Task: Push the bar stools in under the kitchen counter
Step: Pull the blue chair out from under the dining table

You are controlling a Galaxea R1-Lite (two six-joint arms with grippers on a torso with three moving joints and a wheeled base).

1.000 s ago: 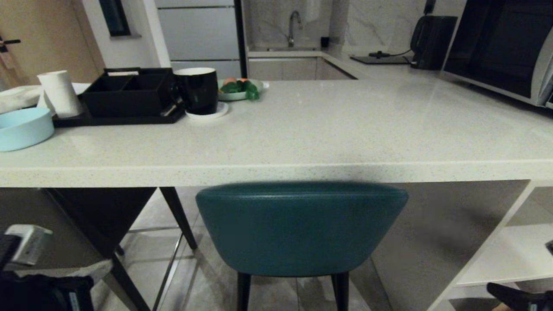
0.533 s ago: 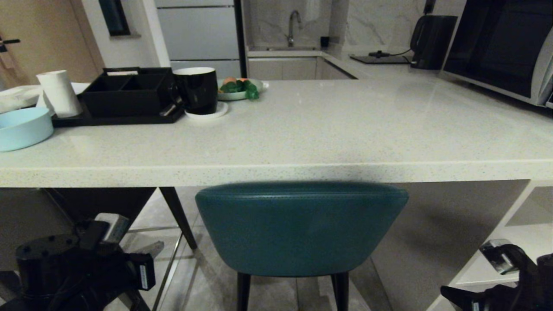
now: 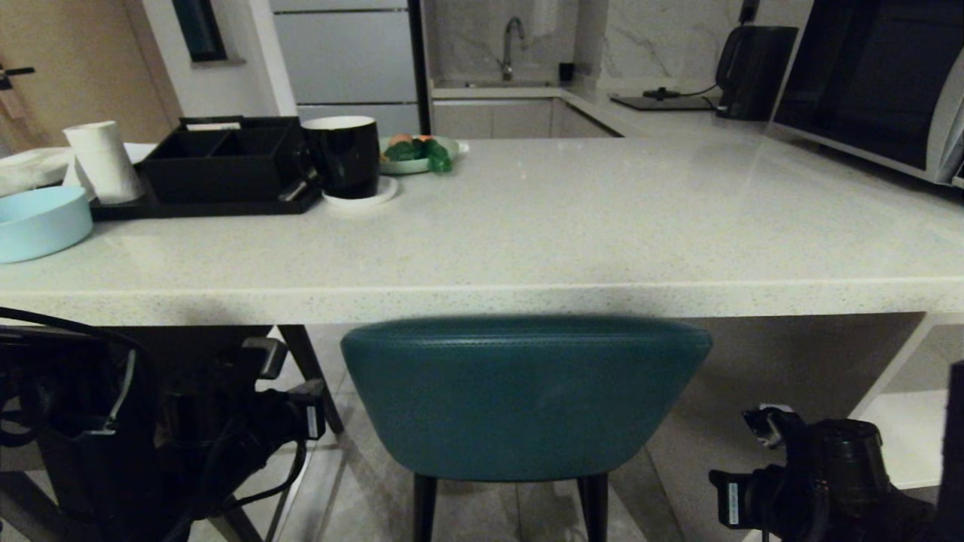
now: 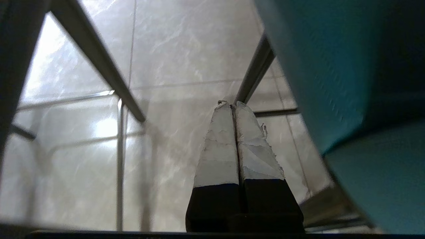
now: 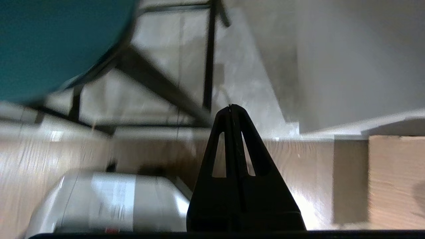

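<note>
The teal bar stool (image 3: 523,399) stands at the centre, its curved back just below the kitchen counter's (image 3: 542,226) front edge. The dark bar stool shows only as a slanted leg (image 3: 298,339) under the counter at the left, the rest hidden behind my left arm (image 3: 188,421). My left gripper (image 4: 232,104) is shut and empty, over floor tiles beside the teal stool's (image 4: 332,66) left side. My right arm (image 3: 821,474) is at the lower right. Its gripper (image 5: 230,107) is shut on nothing, off the teal seat's (image 5: 56,43) right side.
On the counter's left part stand a black tray with an organiser (image 3: 218,162), a black mug (image 3: 346,154), a light blue bowl (image 3: 38,222), a white cup (image 3: 102,162) and a plate of food (image 3: 418,154). A microwave (image 3: 881,83) sits far right. White shelves (image 3: 896,436) stand right of the stool.
Both arms have come up into the head view, the left at the lower left and the right at the lower right. The teal stool and the counter have not moved.
</note>
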